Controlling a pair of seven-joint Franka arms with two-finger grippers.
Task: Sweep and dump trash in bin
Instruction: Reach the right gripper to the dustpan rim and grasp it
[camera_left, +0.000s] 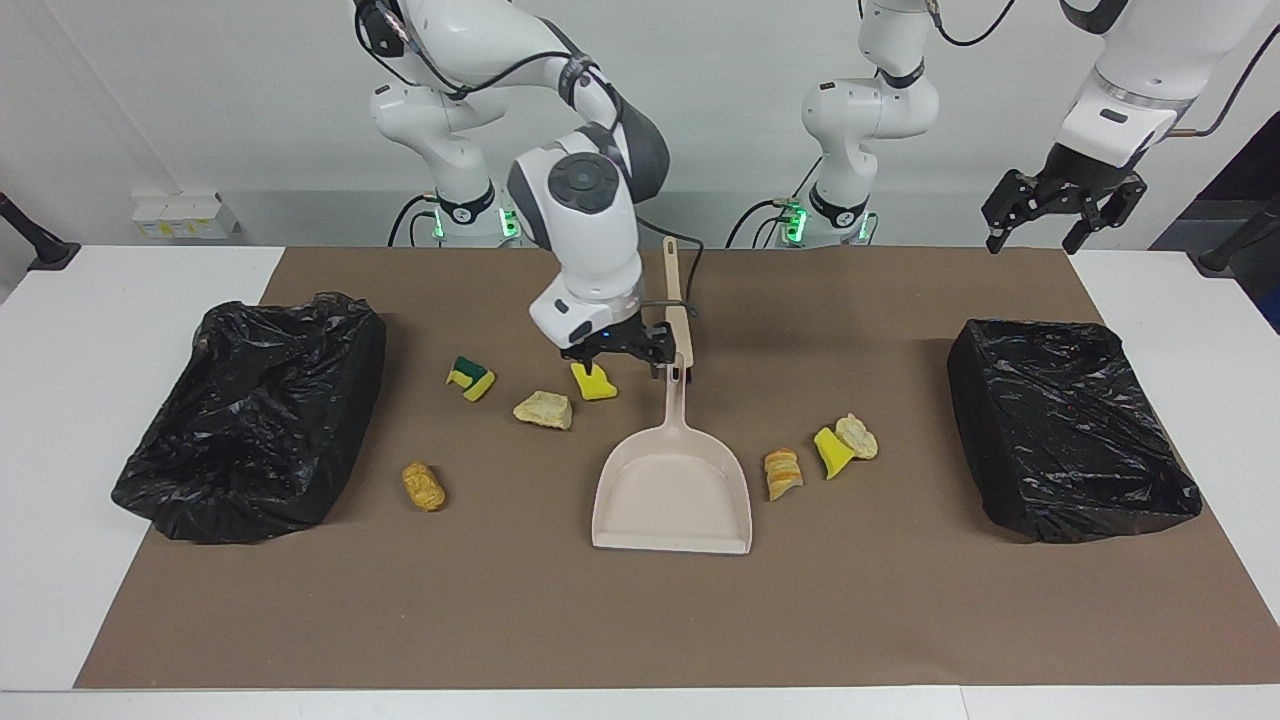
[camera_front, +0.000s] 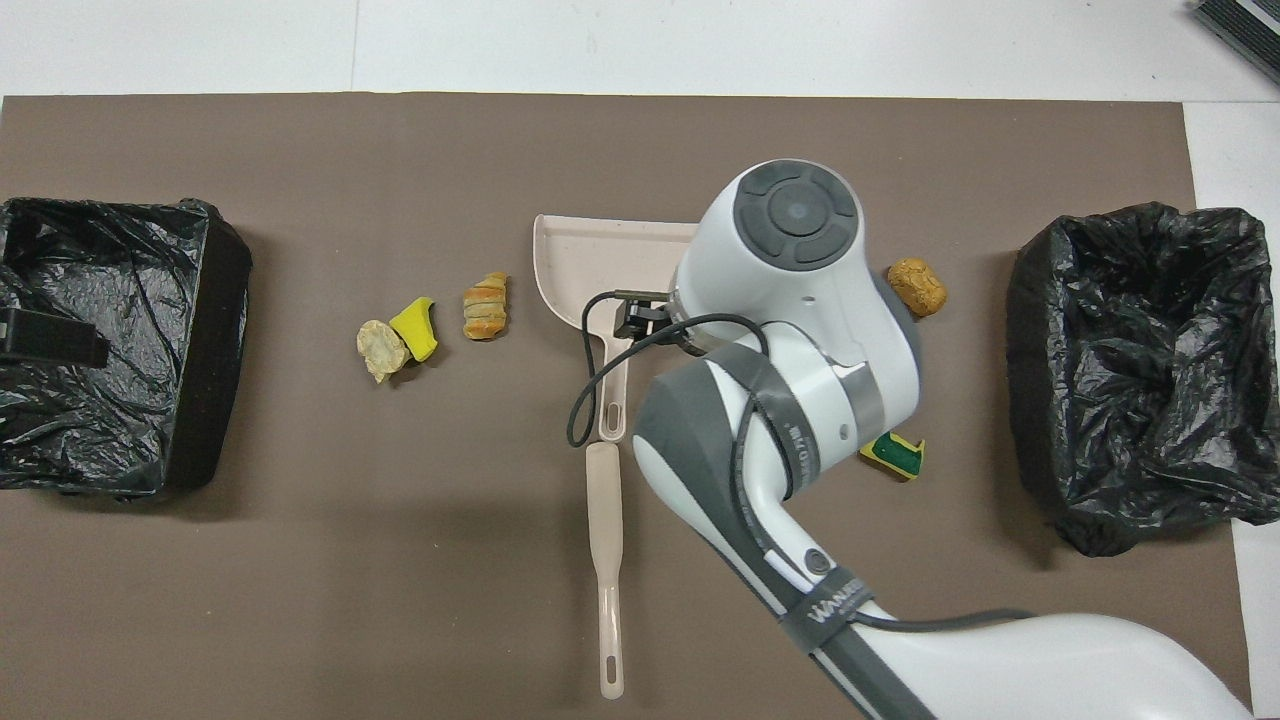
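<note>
brown paper matting (camera_left: 640, 620) covers the white desk (camera_left: 60, 450) in the facing view. at its centre lies a beige plastic dustpan (camera_left: 672, 490), handle toward twelve o'clock, with a beige long-handled brush (camera_left: 676, 300) end to end at the handle's tip. the right claw (camera_left: 618, 352) hangs low and spread wide over the dustpan, near where its handle meets the pan, gripping nothing. the left claw (camera_left: 1062, 212) waits high at two o'clock, also spread wide and empty, over the matting's edge by the crumpled black bag-lined bin (camera_left: 1072, 430) at three o'clock. a second black bag-lined bin (camera_left: 250, 415) sits at nine o'clock. the trash lies loose on the matting: a green-and-yellow sponge (camera_left: 470, 378) and a pale bread chunk (camera_left: 544, 409) beside a yellow foam wedge, a golden-brown roll (camera_left: 423, 485) at eight o'clock, and at four o'clock of the dustpan handle a striped crusty piece (camera_left: 782, 473), a yellow foam bit (camera_left: 831, 452) and a pale crumbly lump (camera_left: 858, 436) touching it.

from overhead the right arm's white and grey wrist (camera_front: 790, 300) covers the wedge, the bread chunk and part of the dustpan (camera_front: 590, 260). the brush (camera_front: 606, 570) lies at six o'clock. the roll (camera_front: 917, 286) and sponge (camera_front: 895, 454) peek out beside the arm; the three other scraps (camera_front: 425, 328) rest at nine o'clock of the pan.
</note>
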